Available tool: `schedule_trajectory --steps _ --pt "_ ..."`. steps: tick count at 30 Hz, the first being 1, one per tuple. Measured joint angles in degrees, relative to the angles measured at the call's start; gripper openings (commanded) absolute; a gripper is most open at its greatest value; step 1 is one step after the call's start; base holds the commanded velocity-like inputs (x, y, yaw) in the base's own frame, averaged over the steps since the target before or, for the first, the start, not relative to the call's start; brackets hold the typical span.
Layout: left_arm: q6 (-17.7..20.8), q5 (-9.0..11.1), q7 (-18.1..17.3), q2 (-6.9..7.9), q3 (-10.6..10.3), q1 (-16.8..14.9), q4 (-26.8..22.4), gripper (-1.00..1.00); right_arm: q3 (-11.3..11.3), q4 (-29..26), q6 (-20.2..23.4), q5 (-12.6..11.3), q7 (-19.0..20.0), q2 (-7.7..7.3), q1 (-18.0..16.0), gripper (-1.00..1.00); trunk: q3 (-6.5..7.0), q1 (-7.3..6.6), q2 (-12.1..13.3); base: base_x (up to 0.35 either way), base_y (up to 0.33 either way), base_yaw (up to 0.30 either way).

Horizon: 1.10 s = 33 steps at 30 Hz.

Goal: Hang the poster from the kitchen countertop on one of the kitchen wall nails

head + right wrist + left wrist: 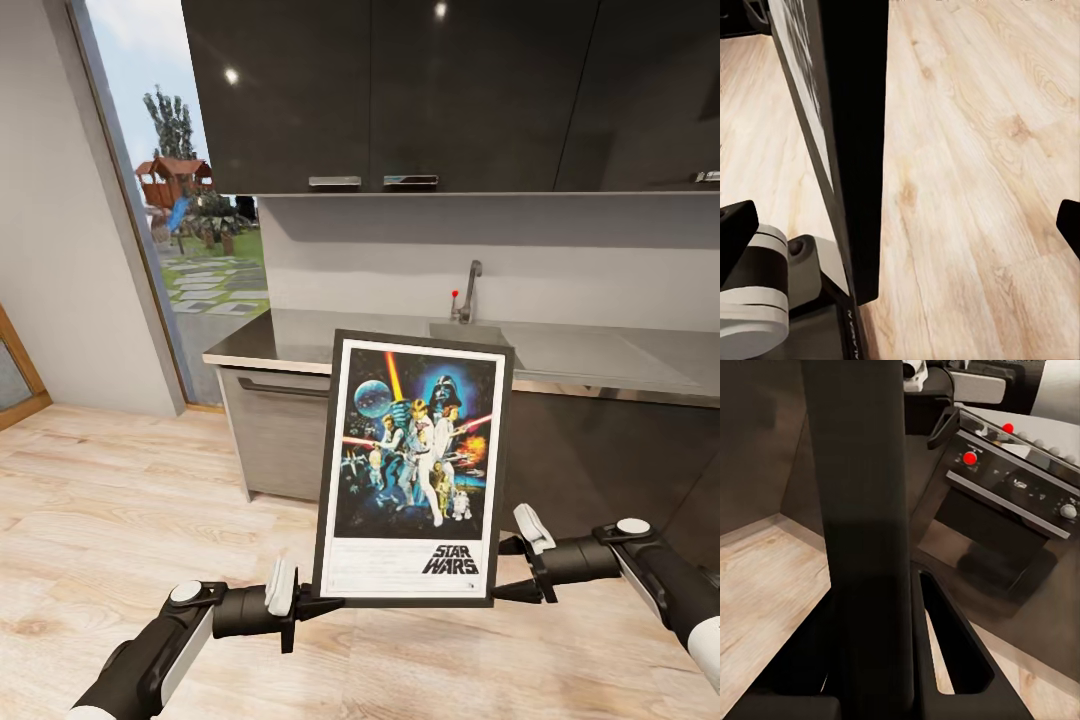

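Note:
The poster (412, 465) stands upright in the air in front of the kitchen countertop (290, 345), artwork facing me, with the Star Wars logo at the bottom. My left gripper (305, 602) is shut on its lower left corner; in the left wrist view the dark frame (862, 532) fills the gap between the fingers (952, 652). My right gripper (525, 562) is open at the lower right edge. In the right wrist view the frame edge (855, 135) sits between its widely spread fingertips (735, 225) without touching either. The wall nails are out of view.
Behind the poster are a sink and tap (468, 290), dark upper cabinets (400, 90) and dark cabinet fronts (600, 450). A glass door (190, 220) to the garden is at the left. An oven with red knobs (1005, 487) shows in the left wrist view. Wood floor (120, 500) lies below.

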Motion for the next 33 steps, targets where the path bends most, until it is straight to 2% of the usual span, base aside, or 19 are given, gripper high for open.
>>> schedule_trajectory --steps 6,12,33 --pt "0.0 0.0 0.0 0.0 0.0 0.0 0.0 -1.0 0.0 0.05 -3.71 0.06 -0.06 1.22 0.32 1.0 0.0 0.0 0.0 0.0 0.0 0.0" --pt "0.0 0.0 0.0 0.0 0.0 0.0 0.0 -1.0 -0.02 1.38 -6.96 0.11 -0.04 1.79 0.4 1.0 0.0 0.0 0.0 0.0 0.0 0.0" --pt "-0.07 0.09 -0.98 0.09 0.1 0.0 -0.09 -1.0 -0.13 2.6 -9.13 0.09 -0.19 1.89 0.41 1.0 0.0 0.0 0.0 0.0 0.0 0.0"
